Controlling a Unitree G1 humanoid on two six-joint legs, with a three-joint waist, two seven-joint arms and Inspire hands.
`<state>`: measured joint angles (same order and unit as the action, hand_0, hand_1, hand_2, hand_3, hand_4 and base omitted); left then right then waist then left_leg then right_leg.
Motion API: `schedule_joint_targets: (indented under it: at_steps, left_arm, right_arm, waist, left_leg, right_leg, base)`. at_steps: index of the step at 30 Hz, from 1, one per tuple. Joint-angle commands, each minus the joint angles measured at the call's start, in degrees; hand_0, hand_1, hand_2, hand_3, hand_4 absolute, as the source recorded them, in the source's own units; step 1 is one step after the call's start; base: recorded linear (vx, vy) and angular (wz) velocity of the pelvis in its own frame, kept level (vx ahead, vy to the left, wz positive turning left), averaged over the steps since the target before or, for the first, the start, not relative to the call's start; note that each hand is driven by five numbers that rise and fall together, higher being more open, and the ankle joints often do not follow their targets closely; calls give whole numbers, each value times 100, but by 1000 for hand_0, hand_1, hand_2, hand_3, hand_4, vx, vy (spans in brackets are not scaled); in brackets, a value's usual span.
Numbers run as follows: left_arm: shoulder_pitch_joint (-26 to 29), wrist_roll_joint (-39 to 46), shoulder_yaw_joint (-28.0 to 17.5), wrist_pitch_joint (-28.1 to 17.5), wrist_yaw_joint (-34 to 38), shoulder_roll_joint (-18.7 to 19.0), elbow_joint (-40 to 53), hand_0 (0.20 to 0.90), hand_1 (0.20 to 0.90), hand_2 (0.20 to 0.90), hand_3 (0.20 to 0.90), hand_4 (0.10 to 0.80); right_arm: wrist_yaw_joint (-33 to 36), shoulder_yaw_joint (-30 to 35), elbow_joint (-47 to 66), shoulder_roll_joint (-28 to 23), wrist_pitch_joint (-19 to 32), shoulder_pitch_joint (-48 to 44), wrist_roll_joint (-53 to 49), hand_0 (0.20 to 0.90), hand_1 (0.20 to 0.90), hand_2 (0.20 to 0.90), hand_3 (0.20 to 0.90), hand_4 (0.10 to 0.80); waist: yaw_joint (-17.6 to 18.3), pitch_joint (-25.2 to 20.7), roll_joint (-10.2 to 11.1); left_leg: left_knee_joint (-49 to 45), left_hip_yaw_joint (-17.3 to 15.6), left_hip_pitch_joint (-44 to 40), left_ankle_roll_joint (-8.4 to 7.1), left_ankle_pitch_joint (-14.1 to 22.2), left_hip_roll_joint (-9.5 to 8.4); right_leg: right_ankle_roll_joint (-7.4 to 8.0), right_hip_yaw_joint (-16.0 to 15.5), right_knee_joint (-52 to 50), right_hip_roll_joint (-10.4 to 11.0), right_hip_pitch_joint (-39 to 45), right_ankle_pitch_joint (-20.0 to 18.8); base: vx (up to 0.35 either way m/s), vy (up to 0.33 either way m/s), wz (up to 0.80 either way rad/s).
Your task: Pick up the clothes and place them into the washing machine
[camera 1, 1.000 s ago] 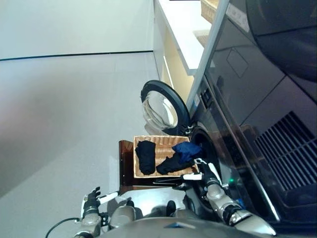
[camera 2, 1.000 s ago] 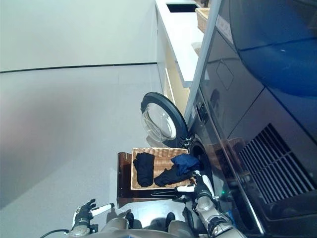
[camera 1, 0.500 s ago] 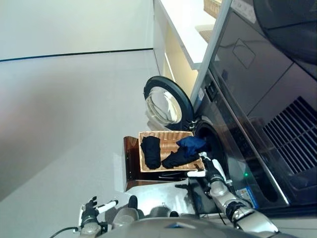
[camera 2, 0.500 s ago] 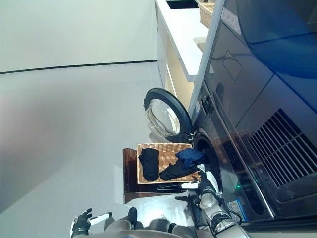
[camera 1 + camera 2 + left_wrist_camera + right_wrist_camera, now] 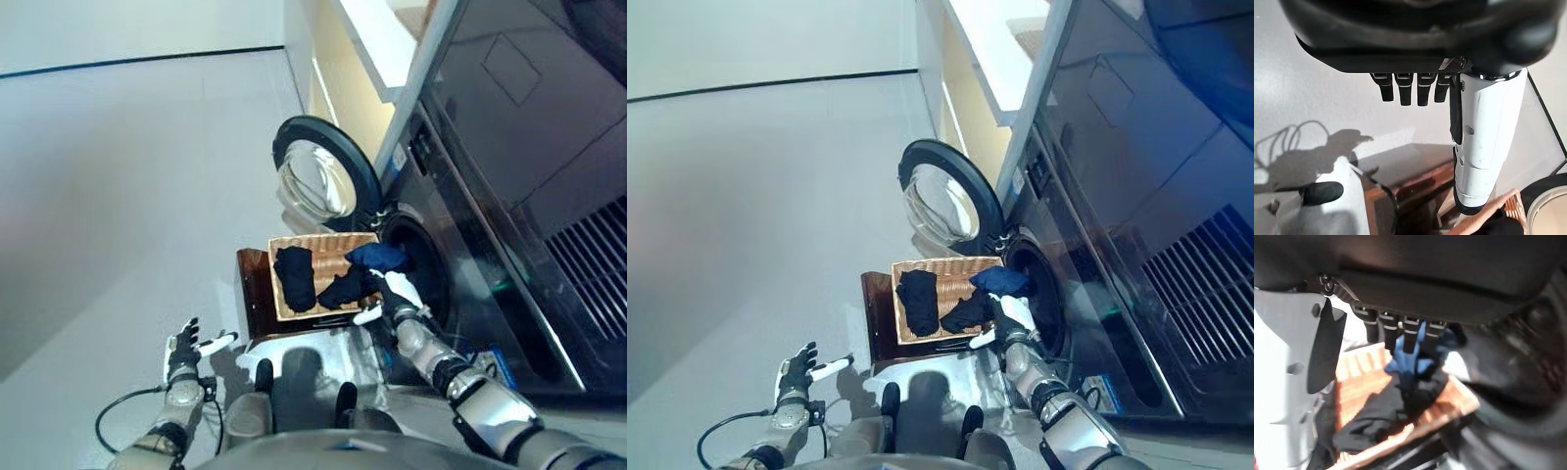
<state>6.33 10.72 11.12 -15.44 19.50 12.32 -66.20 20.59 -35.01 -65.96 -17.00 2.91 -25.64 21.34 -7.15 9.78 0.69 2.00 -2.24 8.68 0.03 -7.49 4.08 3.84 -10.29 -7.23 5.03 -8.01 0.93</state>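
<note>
Nothing is loaded yet: your clothes (image 5: 950,299) all lie in the basket (image 5: 947,268) on the stool beside the washing machine (image 5: 1038,294). Your right robot hand (image 5: 1012,315) hovers over the basket's machine-side edge, fingers apart; your left robot hand (image 5: 795,370) hangs apart, empty.
</note>
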Motion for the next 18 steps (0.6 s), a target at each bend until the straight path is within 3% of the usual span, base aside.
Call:
schedule_joint_targets:
  at_steps: [1,6,18]
  left_arm:
    - [619,-132,215,-474,251,222,369,900,900,900,900,800]
    - [997,-51,740,-664,358,265,1087,900,900,900,900,800]
    - [1030,547,765,-813,314,387,2225,900,900,900,900,800]
  right_arm:
    - [509,-273,160,-313,-1,-1141,879,900,900,900,900,800]
    - [772,-858,-206,-769,-328,-2212,1782,900,900,900,900,800]
    - [927,-1188,-850,-1668,-575,-3641,2003,900,900,900,900,800]
  waist:
    - [-7,222,212]
    - [-125,768,38]
    - [-243,1194,-258]
  left_leg:
    - [-206,-1,392,-342,203,-55]
    - [-642,152,1182,-401,144,-23]
    - [-1635,301,2511,-500,383,-95]
  right_leg:
    - [397,193,436,438,-252,-527]
    - [364,67,38,502,-972,-472]
    - [294,123,-1067,561,-2325,-127]
  base:
    - [-226,-49,16]
    - [-145,-29,19]
    - [-25,-8,9]
